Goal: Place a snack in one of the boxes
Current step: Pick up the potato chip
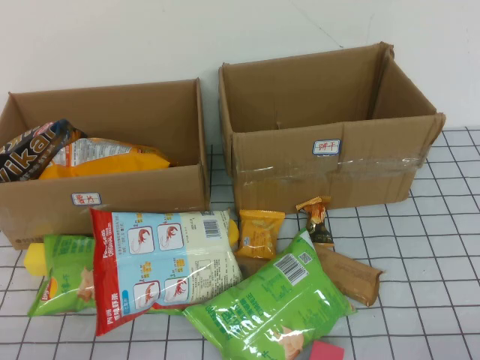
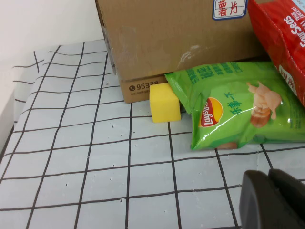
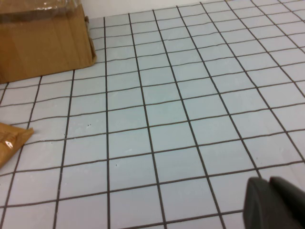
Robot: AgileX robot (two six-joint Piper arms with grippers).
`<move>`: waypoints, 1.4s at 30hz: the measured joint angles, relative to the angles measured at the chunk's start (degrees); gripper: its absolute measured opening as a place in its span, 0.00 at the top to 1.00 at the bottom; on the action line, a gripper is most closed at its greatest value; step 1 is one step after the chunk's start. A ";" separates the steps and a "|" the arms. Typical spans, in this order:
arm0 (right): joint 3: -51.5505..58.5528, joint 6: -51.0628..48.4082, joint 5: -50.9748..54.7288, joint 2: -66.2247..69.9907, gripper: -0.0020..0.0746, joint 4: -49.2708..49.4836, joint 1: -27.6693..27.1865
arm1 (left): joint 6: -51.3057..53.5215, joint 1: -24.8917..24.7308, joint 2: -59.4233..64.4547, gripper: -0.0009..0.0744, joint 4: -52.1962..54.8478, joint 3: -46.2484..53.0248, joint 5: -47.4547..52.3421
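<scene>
L box (image 1: 142, 191): 10 o'clock of table, already holds 2 bags, orange + dark.
R box (image 1: 330, 169): 1 o'clock, beside L box.
Snacks: heap in front of boxes, 6-7 o'clock; red/white bag (image 1: 161, 262) center-left, big green bag (image 1: 270, 304) at 6, small green bag (image 2: 238, 114) at 8 touching yellow block (image 2: 165, 102), orange pack (image 1: 259, 232) + brown pack (image 1: 349, 276) mid.
L gripper (image 2: 271, 200): pressed together, nothing pinched, above grid cloth (image 2: 71, 157) nr small green bag.
R gripper (image 3: 276, 202): pressed together, nothing pinched, over bare grid, 4 o'clock side.
</scene>
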 joint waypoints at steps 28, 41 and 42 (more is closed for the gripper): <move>0.00 0.00 0.00 0.00 0.97 0.11 0.00 | 0.12 0.00 0.00 0.99 0.00 0.00 0.00; 0.00 5.44 0.00 0.00 0.97 11.38 0.00 | -15.57 0.00 0.00 0.99 -28.40 0.21 -2.79; 0.00 7.29 0.00 0.00 0.97 15.24 0.00 | -17.02 0.00 0.00 0.99 -33.77 0.21 -3.05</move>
